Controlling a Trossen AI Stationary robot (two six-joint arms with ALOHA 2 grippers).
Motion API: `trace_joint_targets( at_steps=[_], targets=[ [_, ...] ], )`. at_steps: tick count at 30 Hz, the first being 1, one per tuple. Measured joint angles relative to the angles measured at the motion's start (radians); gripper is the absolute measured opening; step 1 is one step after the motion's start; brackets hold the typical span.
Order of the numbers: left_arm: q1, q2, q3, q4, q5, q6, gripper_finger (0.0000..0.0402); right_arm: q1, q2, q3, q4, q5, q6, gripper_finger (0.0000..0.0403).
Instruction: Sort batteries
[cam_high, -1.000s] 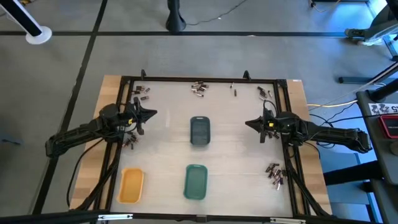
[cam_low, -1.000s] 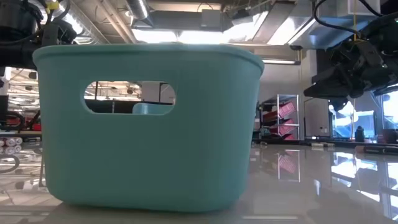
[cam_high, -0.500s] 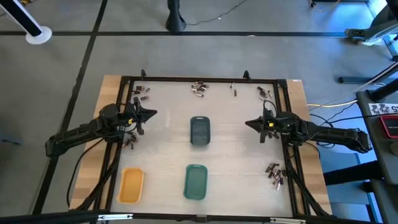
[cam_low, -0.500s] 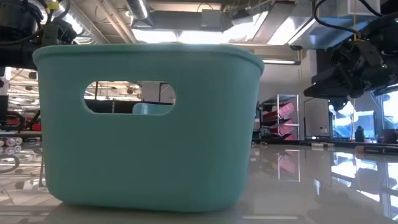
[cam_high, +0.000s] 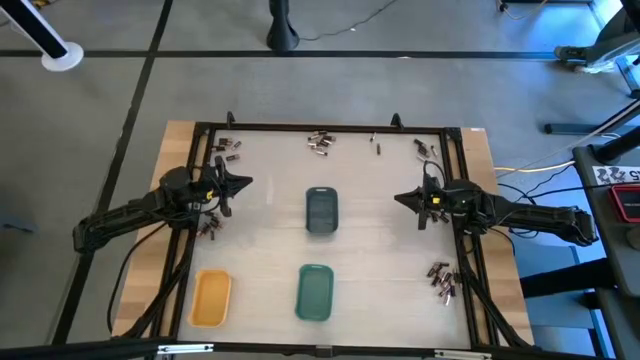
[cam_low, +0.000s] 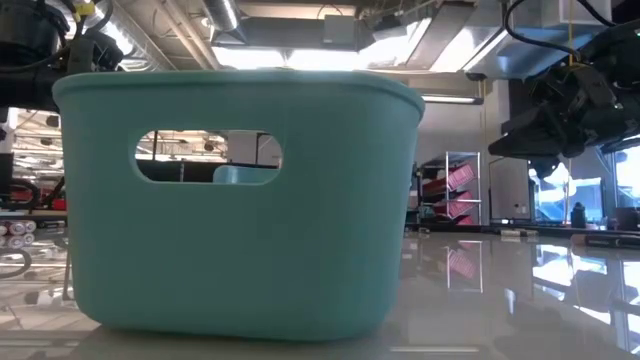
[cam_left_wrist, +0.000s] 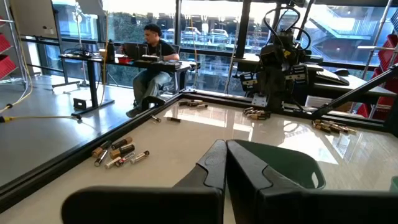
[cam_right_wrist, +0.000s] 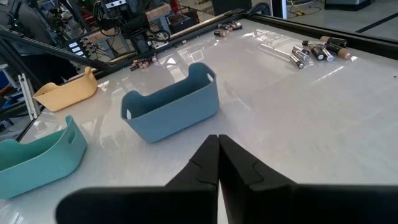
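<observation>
The batteries lie in small heaps on the white table: at the far left (cam_high: 228, 146), far middle (cam_high: 319, 141), far right (cam_high: 424, 150), left edge (cam_high: 207, 226) and near right (cam_high: 442, 280). A grey-blue tray (cam_high: 321, 210) stands at the centre, a green tray (cam_high: 315, 292) and a yellow tray (cam_high: 211, 298) near the front edge. My left gripper (cam_high: 243, 183) hovers left of the grey-blue tray, shut and empty (cam_left_wrist: 225, 152). My right gripper (cam_high: 399, 199) hovers right of it, shut and empty (cam_right_wrist: 218, 144).
A dark metal frame (cam_high: 320, 127) borders the table. The green tray (cam_low: 240, 200) fills most of the low view. A person (cam_left_wrist: 152, 59) sits at a desk in the room beyond the table. Bare table lies between the trays and the heaps.
</observation>
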Motion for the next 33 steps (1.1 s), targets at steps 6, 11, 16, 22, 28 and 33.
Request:
trace_joint_targets(
  at_steps=[6, 11, 16, 22, 28, 33],
  targets=[
    [0.0, 0.0, 0.0, 0.0, 0.0, 0.0, 0.0001, 0.0, 0.0, 0.0, 0.0, 0.0, 0.0, 0.0005],
    [0.0, 0.0, 0.0, 0.0, 0.0, 0.0, 0.0001, 0.0, 0.0, 0.0, 0.0, 0.0, 0.0, 0.0005],
    [0.0, 0.0, 0.0, 0.0, 0.0, 0.0, 0.0001, 0.0, 0.0, 0.0, 0.002, 0.0, 0.0, 0.0005],
    [0.0, 0.0, 0.0, 0.0, 0.0, 0.0, 0.0001, 0.0, 0.001, -0.005, 0.114, 0.06, 0.078, 0.0005],
    [0.0, 0.0, 0.0, 0.001, 0.0, 0.001, 0.0001, 0.0, 0.0, -0.003, 0.444, 0.161, 0.248, 0.0005],
    [-0.001, 0.0, 0.0, 0.007, 0.001, -0.068, 0.0001, 0.0, 0.0, 0.017, 0.582, 0.165, 0.261, 0.0005]
  ],
)
